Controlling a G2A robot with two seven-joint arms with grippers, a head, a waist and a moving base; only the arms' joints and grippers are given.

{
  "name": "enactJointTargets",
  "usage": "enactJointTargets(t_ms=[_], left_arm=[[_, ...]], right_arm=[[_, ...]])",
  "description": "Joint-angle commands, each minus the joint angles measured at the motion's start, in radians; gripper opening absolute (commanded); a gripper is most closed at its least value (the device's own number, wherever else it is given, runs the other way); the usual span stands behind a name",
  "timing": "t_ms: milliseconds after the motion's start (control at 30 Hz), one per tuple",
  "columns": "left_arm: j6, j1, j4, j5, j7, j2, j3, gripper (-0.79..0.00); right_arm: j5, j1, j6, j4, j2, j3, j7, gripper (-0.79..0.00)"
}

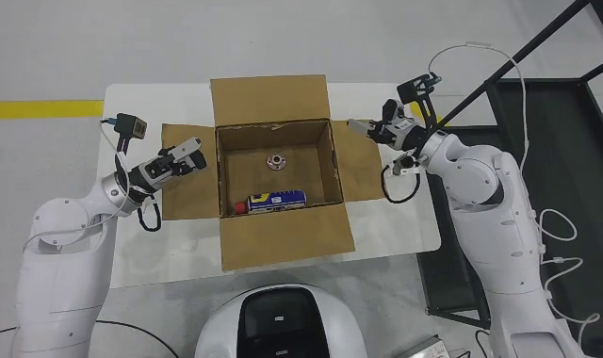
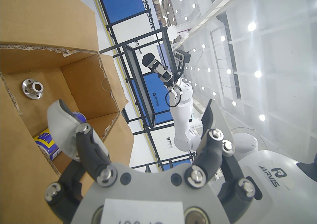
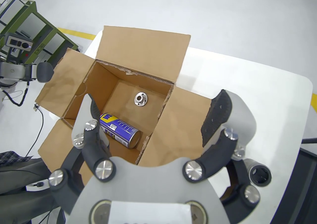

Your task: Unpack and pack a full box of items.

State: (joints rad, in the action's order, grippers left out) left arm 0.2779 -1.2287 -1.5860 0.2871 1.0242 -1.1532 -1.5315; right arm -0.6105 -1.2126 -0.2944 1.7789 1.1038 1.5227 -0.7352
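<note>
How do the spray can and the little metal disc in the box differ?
The can is long and blue with yellow print; the disc is small, round, bare silver metal. The can lies on its side; the disc sits flat with its centre hole facing up. The can lies by the box wall nearest the robot; the disc sits nearer the middle. Both rest on the box floor, apart from each other.

a: where is the left gripper (image 1: pixel 193 157)?
b: it is by the left side of the box (image 1: pixel 273 102), near the wall. its fingers (image 2: pixel 62 121) are wide apart and empty.
a: and the right gripper (image 1: pixel 364 127)?
b: it is by the right side of the box. its fingers (image 3: pixel 218 111) are wide apart too, and empty. both arms are bent, and both grippers point in at the box.
</note>
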Motion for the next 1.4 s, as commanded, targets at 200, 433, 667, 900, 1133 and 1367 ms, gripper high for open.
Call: enactJointTargets(t_ms=[200,433,667,900,1133,1367], left_arm=[[0.000,0.000,0.000,0.000,0.000,0.000,0.000,0.000],[0.000,0.000,0.000,0.000,0.000,0.000,0.000,0.000],[0.000,0.000,0.000,0.000,0.000,0.000,0.000,0.000],[0.000,0.000,0.000,0.000,0.000,0.000,0.000,0.000],[0.000,0.000,0.000,0.000,0.000,0.000,0.000,0.000],[0.000,0.000,0.000,0.000,0.000,0.000,0.000,0.000]], right_arm=[[0.000,0.000,0.001,-0.001,0.000,0.001,-0.001,0.000],[0.000,0.000,0.001,-0.001,0.000,0.001,-0.001,0.000],[0.000,0.000,0.001,-0.001,0.000,0.001,-0.001,0.000],[0.000,0.000,0.001,-0.001,0.000,0.001,-0.001,0.000],[0.000,0.000,0.001,-0.001,0.000,0.001,-0.001,0.000],[0.005,0.038,-0.043,-0.019,0.004,-0.086,-0.045,0.000]])
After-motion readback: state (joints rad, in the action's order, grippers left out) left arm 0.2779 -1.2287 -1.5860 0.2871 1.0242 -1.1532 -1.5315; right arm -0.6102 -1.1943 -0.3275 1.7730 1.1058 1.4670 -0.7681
